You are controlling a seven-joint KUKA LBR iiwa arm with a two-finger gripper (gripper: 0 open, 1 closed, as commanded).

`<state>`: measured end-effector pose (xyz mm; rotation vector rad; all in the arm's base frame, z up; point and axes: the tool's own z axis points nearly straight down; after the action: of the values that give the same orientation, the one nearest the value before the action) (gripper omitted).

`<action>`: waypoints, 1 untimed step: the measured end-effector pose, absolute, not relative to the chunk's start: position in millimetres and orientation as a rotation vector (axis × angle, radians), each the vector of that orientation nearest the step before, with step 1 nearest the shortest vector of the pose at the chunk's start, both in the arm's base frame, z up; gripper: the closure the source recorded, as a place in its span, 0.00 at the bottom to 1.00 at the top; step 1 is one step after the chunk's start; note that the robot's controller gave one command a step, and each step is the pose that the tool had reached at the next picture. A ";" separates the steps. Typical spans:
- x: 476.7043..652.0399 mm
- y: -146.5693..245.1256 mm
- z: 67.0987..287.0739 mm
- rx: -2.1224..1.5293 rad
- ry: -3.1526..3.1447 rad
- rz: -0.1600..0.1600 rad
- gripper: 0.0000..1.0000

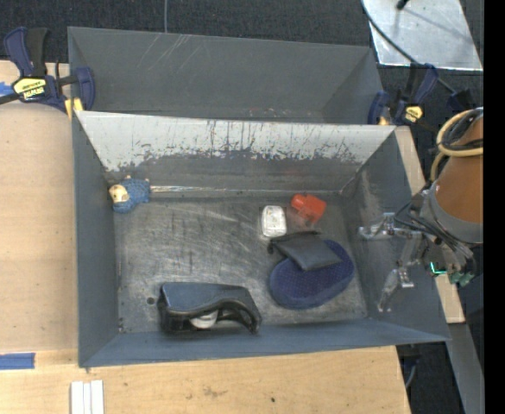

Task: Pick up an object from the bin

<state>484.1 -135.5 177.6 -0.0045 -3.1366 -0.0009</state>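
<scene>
Two silvery fingers (381, 228) of the gripper (377, 266) stand spread well apart at the right side of the bin (235, 149), one reaching left at the far side, the other angled down toward the near side; between them shows only the bare grey slope of the bin's right wall, so the gripper is wide open with nothing in its grasp; behind it, further right, the wrist (442, 253) carries dark cabling and, above that, an orange cover (463, 188).

Nearest to the gripper, just left of it on the bin floor, lies a round dark-blue fabric piece (308, 290), shaped like a shallow cap or pouch; a folded dark-grey flap (308, 248) rests on its far edge, touching it; the gripper is beside this pair, not over them.

Farther from the gripper, toward the far wall, a small orange-red block (307, 207) sits just right of a small whitish, shiny lump (274, 222); the two are close together, and both lie just beyond the grey flap.

Left along the near wall lies a long black and dark-blue object (207, 307) with a hollow in which something white shows; what it is I cannot tell.

Well apart from all of these, in the far left corner of the floor, sits a tiny yellow and blue item (124, 194).
</scene>
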 end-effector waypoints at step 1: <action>513.6 -123.3 76.9 0.779 -3.067 0.018 0.00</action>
<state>513.6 -123.3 76.9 0.7790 -3.0668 0.0176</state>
